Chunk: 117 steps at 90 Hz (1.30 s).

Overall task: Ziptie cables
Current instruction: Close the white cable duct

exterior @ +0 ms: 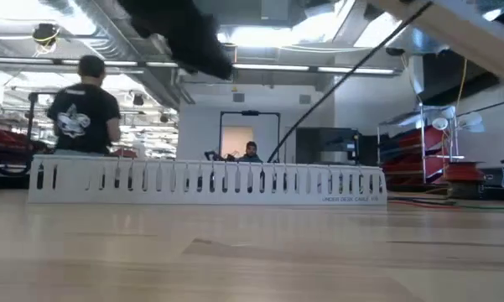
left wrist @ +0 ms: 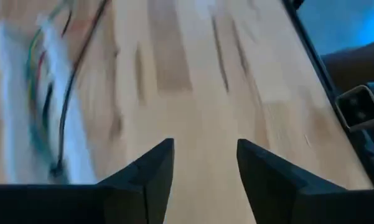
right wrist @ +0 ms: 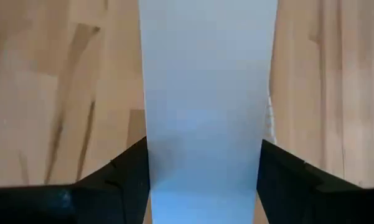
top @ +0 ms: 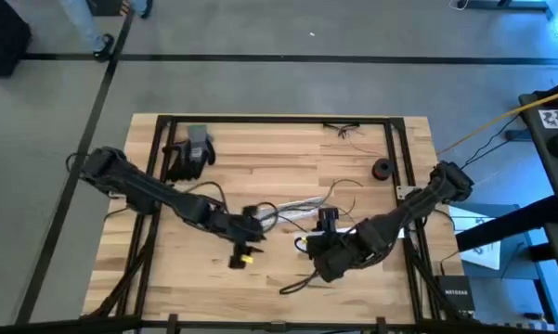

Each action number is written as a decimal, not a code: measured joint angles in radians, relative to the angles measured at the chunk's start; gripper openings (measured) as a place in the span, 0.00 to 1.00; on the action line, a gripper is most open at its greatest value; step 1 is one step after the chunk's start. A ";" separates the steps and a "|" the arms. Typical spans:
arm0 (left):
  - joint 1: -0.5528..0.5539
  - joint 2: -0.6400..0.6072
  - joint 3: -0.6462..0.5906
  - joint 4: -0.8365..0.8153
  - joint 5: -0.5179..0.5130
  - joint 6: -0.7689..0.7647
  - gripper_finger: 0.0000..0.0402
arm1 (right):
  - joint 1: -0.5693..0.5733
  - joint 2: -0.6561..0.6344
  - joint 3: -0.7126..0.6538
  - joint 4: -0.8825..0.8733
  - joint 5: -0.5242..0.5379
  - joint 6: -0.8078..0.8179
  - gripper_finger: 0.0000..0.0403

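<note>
Left gripper (left wrist: 202,165): fingers apart, nothing between them, only bare worktop (left wrist: 193,74) showing through the gap. From above it sits mid-worktop, a bit toward the front, with a small yellow bit (top: 247,259) just beside it.

Right gripper (right wrist: 202,171): fingers wide apart, straddling a white strip (right wrist: 208,93). The strip fills the whole gap and both fingers sit right at its edges; can't tell if they press on it. From above it sits just right of the left gripper, the two close together.

Cables (top: 302,211): loose tangle at the worktop's middle, lying on and around the white strip, between the two grippers and slightly behind them. The left wrist view shows green and dark wires (left wrist: 46,93) running along the strip, off to the side of the fingers. Ziptie: can't pick it out.

Room: front of the worktop is open wood. A black roll (top: 382,170) sits near the right rail, a dark glove (top: 190,153) at back left, a few thin wires (top: 345,128) at the back edge. The low view shows a slotted white strip (exterior: 205,180) standing across the worktop, and a person (exterior: 84,109) in the room behind.
</note>
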 joint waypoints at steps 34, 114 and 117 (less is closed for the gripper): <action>0.167 0.340 0.158 0.392 -0.062 0.249 0.42 | -0.006 -0.028 0.006 -0.021 0.050 -0.006 0.57; 0.088 0.175 0.009 -0.145 -0.065 0.093 0.42 | -0.077 -0.028 -0.248 0.131 0.024 -0.063 0.57; 0.079 0.157 0.008 -0.144 -0.068 0.092 0.42 | -0.084 -0.028 -0.258 0.144 0.014 -0.068 0.57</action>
